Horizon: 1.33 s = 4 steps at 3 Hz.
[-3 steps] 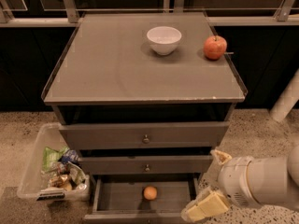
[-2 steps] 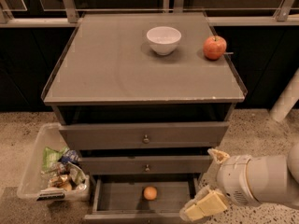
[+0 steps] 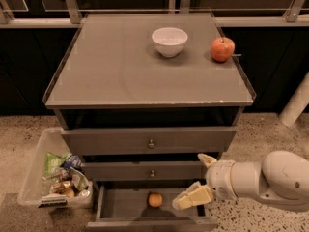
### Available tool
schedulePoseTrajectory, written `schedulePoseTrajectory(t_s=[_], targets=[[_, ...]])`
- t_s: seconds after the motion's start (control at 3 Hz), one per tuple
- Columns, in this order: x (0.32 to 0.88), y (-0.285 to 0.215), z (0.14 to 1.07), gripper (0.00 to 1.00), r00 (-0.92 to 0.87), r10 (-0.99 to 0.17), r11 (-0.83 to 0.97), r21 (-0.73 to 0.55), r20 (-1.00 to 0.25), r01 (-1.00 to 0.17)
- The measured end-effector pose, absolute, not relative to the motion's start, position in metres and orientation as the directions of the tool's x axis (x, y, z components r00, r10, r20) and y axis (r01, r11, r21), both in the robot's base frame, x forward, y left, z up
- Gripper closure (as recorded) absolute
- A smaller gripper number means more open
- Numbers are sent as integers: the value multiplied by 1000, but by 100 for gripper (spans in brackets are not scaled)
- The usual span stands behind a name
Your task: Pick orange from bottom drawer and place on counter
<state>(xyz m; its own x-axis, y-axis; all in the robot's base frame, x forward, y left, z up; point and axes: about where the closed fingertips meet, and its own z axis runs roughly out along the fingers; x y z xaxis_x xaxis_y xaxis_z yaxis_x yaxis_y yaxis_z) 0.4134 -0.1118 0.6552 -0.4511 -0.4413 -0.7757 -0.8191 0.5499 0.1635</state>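
The pincer (image 3: 199, 179) hangs just over the right end of the open bottom drawer (image 3: 120, 206), its two pale fingers spread wide, gripping nothing. The orange (image 3: 155, 199) sits near the middle of that drawer's floor, apart from the pincer; being round, it shows no long axis or heading. Above the drawer, the glossy grey bench (image 3: 111, 66) carries a white bowl (image 3: 169, 41) and a red apple (image 3: 222, 49). Left of the drawer, a clear plastic bin (image 3: 34, 178) of packets stands on speckled floor (image 3: 270, 134).
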Motion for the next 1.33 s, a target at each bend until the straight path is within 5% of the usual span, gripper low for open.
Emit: schedulePoseTrajectory(t_s=[1.33], targets=[[411,-94,531,0,-603,-278,713,260,-747,-651]])
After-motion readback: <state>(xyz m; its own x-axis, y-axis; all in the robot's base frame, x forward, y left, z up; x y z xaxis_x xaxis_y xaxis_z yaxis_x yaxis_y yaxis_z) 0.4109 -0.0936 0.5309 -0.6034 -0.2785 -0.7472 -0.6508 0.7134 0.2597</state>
